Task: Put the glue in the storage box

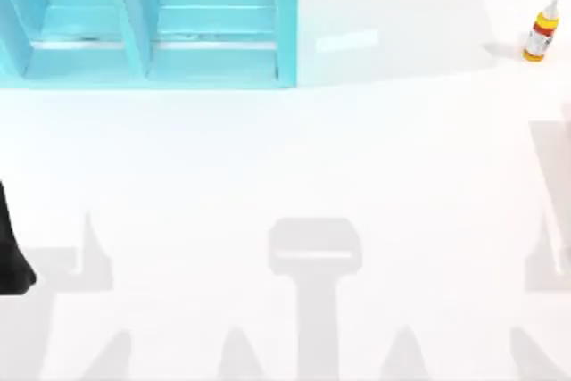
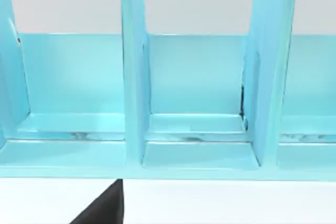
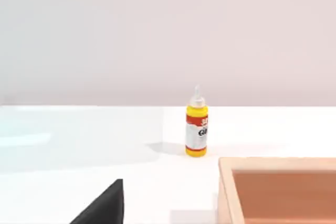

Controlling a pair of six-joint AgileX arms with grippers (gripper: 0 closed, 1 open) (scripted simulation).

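A: Here, where does the glue stand?

B: Upright on the white table, at about two o'clock in the top view, near the far right edge. The right wrist view shows the same bottle with its white tapered cap up and its yellow base flat on the surface.

A: And the storage box?

B: At about eleven o'clock, well apart from the bottle. The left wrist view shows its upright dividers forming open compartments.

A: What else lies near the bottle?

B: The corner of a tan, open tray, seen in the right wrist view, between the camera and the bottle and offset to one side.

A: Which step is in hand?

B: Judged from the layout, the approach has not yet begun; nothing touches the bottle. The next move calls for the right arm to reach toward two o'clock and close on the yellow body below the cap.

A: How do the arms sit?

B: A dark part of the left arm sits at the nine o'clock edge. Whether either gripper is released or clenched cannot be told.
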